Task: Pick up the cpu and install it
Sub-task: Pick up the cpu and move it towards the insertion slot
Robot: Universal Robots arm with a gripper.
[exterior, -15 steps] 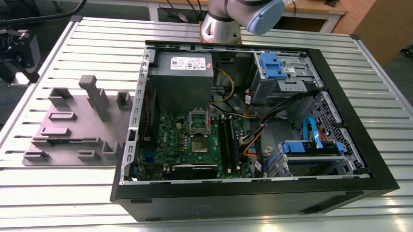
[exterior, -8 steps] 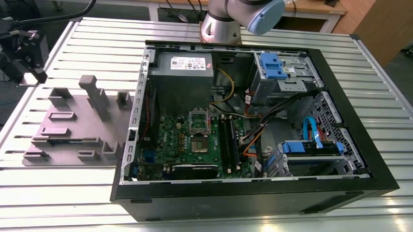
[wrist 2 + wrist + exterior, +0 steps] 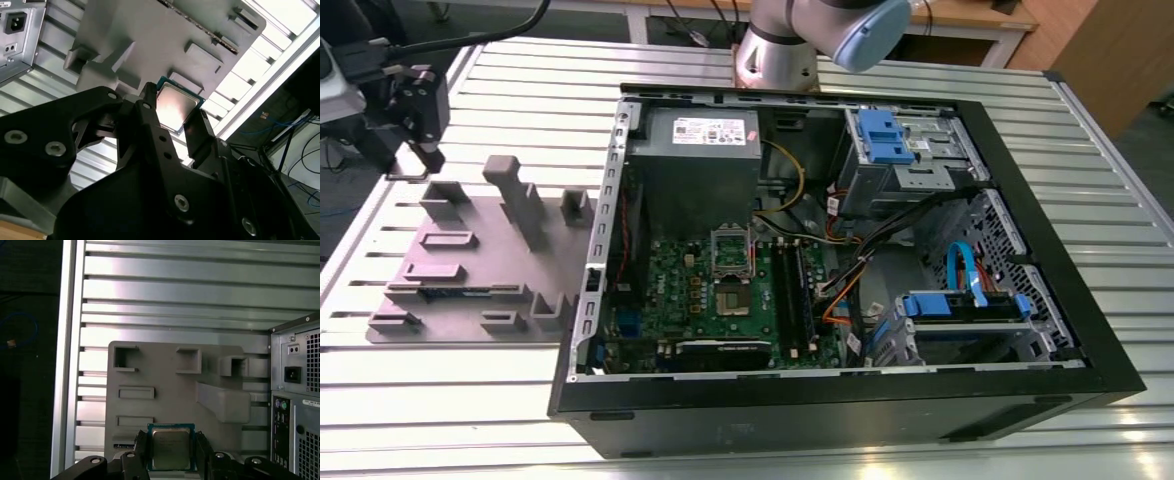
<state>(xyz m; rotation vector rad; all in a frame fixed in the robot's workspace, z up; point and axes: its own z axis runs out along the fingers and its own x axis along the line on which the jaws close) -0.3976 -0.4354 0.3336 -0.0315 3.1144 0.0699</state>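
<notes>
- The cpu (image 3: 176, 106) is a small flat square chip; its pale silver-grey metal top catches a bright glare and a thin greenish rim runs around it
- In the first wrist view the cpu (image 3: 171, 448) faces the camera flat-on, with faint print on the metal that is too small to read
- The arm (image 3: 803, 38) rises from the tabletop (image 3: 1107, 260) behind the open computer case (image 3: 1041, 250) and reaches across to the grey fixture plate (image 3: 467, 262)
- The black gripper (image 3: 422, 150) hangs over the plate's far corner, on the side away from the computer case, fingers pointing down
- In both wrist views the gripper (image 3: 175, 114) is clamped on the cpu: one dark finger (image 3: 150, 117) presses one edge and the other presses the opposite edge
- The cpu sits between the fingertips, its top bare between them, the gripper (image 3: 171, 454) gripping only the sides
- Behind the held chip lies the fixture plate (image 3: 165, 400), with its raised blocks and shallow rectangular recesses
- The chip hangs clear of the plate
</notes>
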